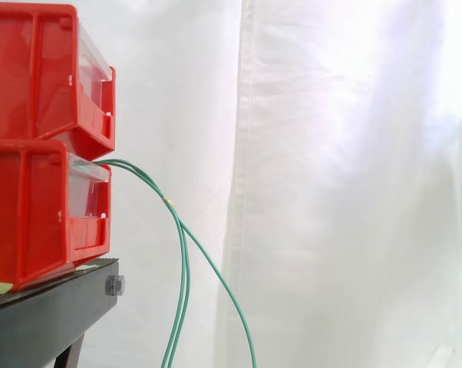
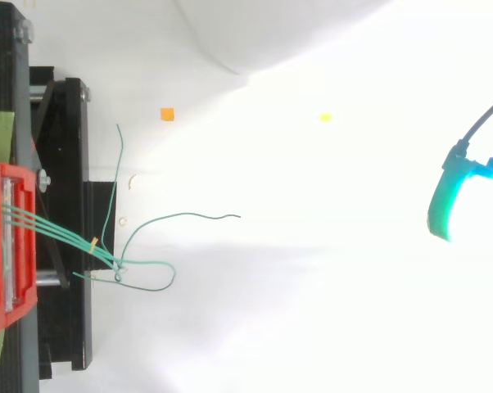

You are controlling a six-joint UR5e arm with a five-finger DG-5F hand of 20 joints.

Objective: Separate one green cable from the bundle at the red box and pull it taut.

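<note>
In the side view the upper red bin [image 1: 31,69] sits on the lower red bin [image 1: 31,215] at the front edge of the black stand [image 1: 47,314]. The green cables [image 1: 139,175] leave the lower red bin's front as one bundle, arc out past the stand's edge and drop. A yellow tie [image 1: 168,201] binds them, and below it a pair hangs close together while a lone strand [image 1: 216,274] swings farther out before the white curtain [image 1: 346,153]. In the top view the bundle runs rightward from the bin across the stand's front edge to the tie [image 2: 93,243], then fans out: an upper strand [image 2: 113,192] runs up the picture, a long strand [image 2: 189,214] trails right, and a loop [image 2: 171,277] curls beside the stand. The hand [image 2: 443,209], glowing green and cyan, is at the right edge, well apart from every strand. Whether it is spread or closed cannot be told. The cables lie to its left, their long axis pointing roughly toward it, so a pull would likely run rightward, away from the bin. An orange marker [image 2: 167,114] and a yellow marker [image 2: 325,117] lie off the path. The loop near the tie looks the likelier snag.
</note>
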